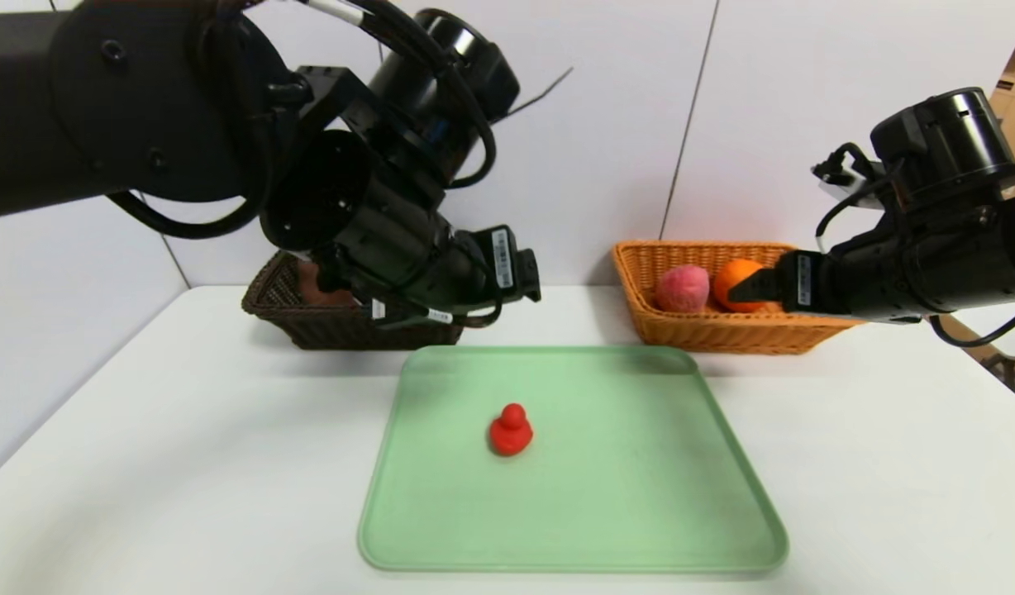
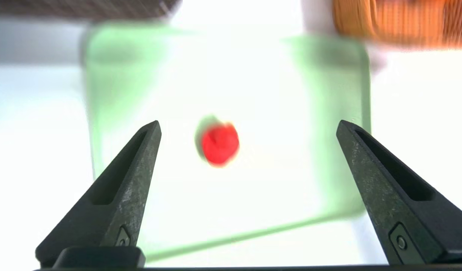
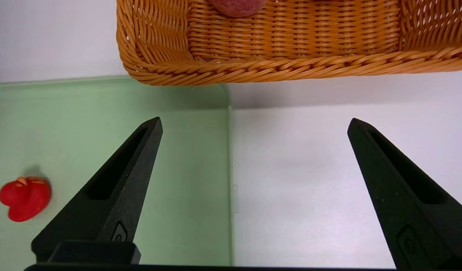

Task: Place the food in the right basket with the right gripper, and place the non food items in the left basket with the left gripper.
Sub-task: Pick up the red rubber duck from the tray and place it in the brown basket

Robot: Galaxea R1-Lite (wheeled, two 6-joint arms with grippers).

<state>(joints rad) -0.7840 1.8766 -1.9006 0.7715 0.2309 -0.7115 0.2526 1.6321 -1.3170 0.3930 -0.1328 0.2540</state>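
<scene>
- Far left at the back sits the dark wicker basket (image 1: pixel 309 318), the non-food one. Something brownish is inside, but the left arm hides most of it, so I can't tell what it is.
- The left gripper (image 2: pixel 248 130) hangs up above the table between that basket and the tray, fingers spread wide with nothing in them. Its wrist view has the red duck sitting between the two fingertips, so my guess is it's lining up to drop onto it.
- The red rubber duck (image 1: pixel 510 430) is the only thing on the green tray (image 1: pixel 722 529), a bit left of the tray's middle, upright, well apart from both baskets. It's a toy, not food, so it's the left arm's job.
- Right of that at the back is the orange wicker basket (image 1: pixel 706 335) with a pinkish peach-like fruit (image 1: pixel 683 288) and an orange (image 1: pixel 735 279) side by side in it. The food half looks done.
- The right gripper (image 3: pixel 253 124) hovers just by the front edge of that basket, also spread open and empty. Probably it's just parked out of the way, since there's no food left on the tray.
</scene>
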